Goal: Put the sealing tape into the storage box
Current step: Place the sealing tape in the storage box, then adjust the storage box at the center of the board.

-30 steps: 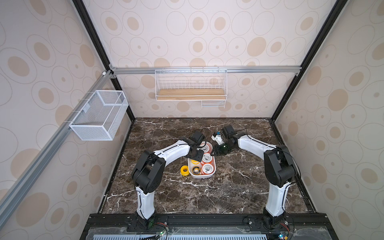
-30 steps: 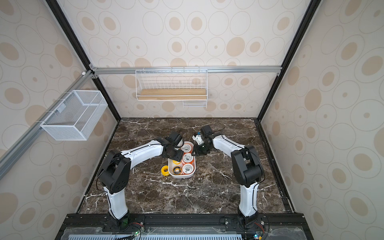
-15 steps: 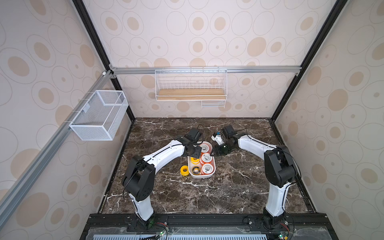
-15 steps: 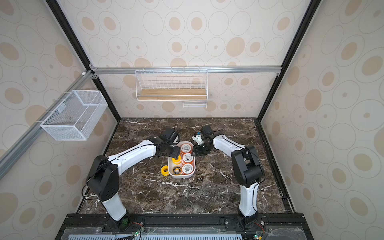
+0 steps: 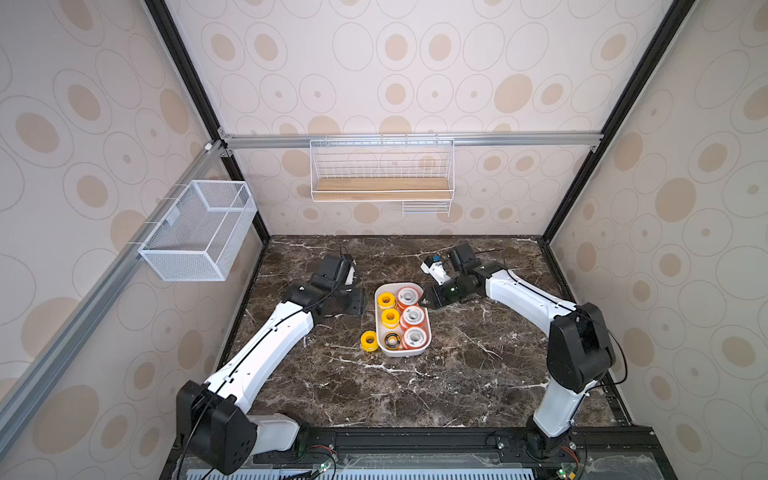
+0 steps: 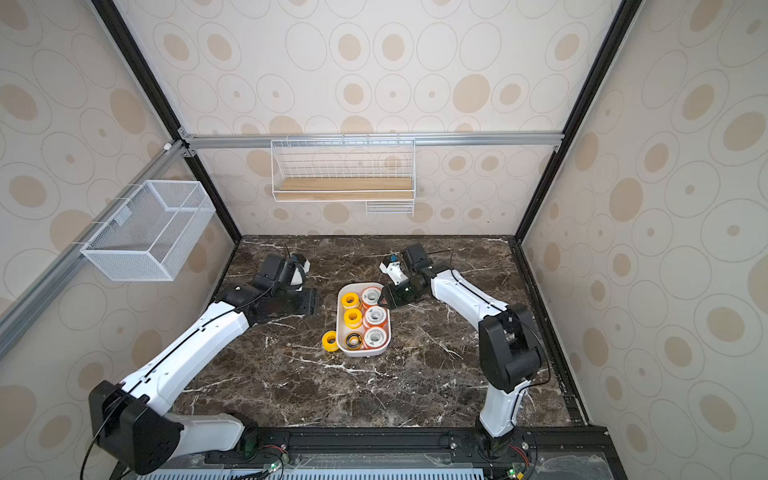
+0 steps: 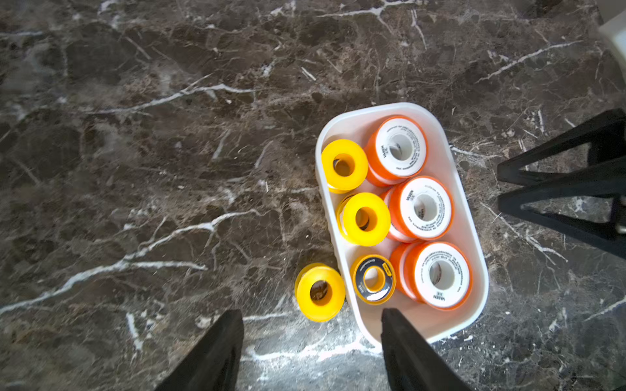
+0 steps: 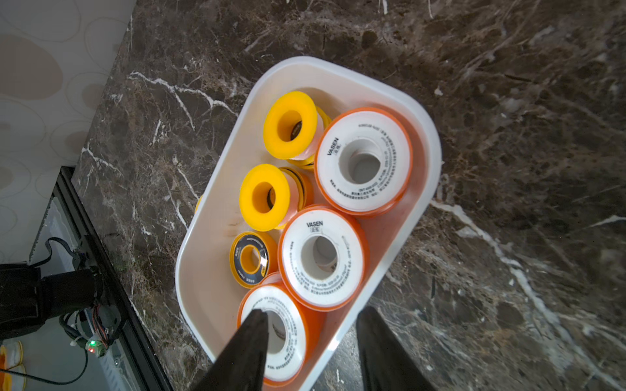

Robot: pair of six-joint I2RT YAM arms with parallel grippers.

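Your left end effector (image 7: 311, 315) hangs released near one yellow spool (image 7: 303, 291) loose on the marble table (image 7: 169, 135). In the storage box (image 7: 465, 220), the sealing tape (image 8: 333, 159) reads VASEN on white faces. Finer print blurs, and lower spools (image 8: 299, 191) sit half hidden. Your right end effector (image 8: 312, 310) hangs part open above the box wall. Dotted wallpaper (image 5: 395, 83) surrounds.

White shallow storage box (image 7: 379, 107). Inside, lying flat: three orange-rimmed spools (image 7: 425, 208); beside them two yellow spools (image 7: 363, 218), one black-faced spool (image 7: 373, 278). Outside, against box wall: loose yellow spool (image 7: 320, 292).
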